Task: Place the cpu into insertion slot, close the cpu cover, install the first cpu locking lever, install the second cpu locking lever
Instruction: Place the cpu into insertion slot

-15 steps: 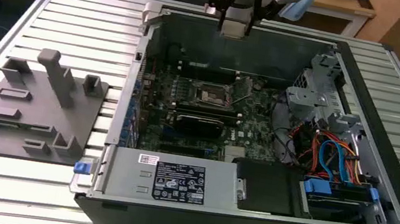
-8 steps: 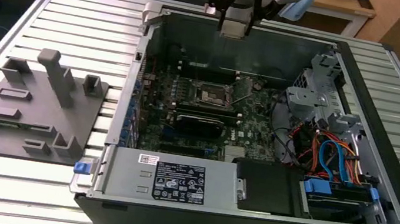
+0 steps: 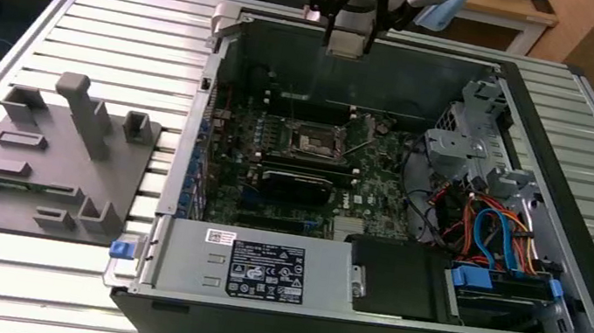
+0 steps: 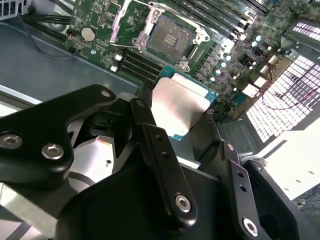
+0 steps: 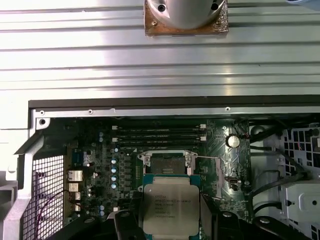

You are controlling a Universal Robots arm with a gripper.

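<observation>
Gripper [image 3: 348, 40] jaws clamp the cpu [image 5: 170, 205] by its edges, flat, at 12 o'clock of the bare slot [image 3: 307, 140], presumably for square seating.

An open desktop computer case [image 3: 588, 228] lies on a slatted metal table [image 3: 119, 16], filling the middle and right of the exterior view. A grey fixture block [image 3: 49, 174] sits at centre left. Inside the case, a labelled power supply [image 3: 247, 267] is at lower centre and blue and orange cables [image 3: 493, 236] are at the right.

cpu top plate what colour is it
Dull silver metal, with a green edge around it. The cpu shows best in the first wrist view.
</observation>
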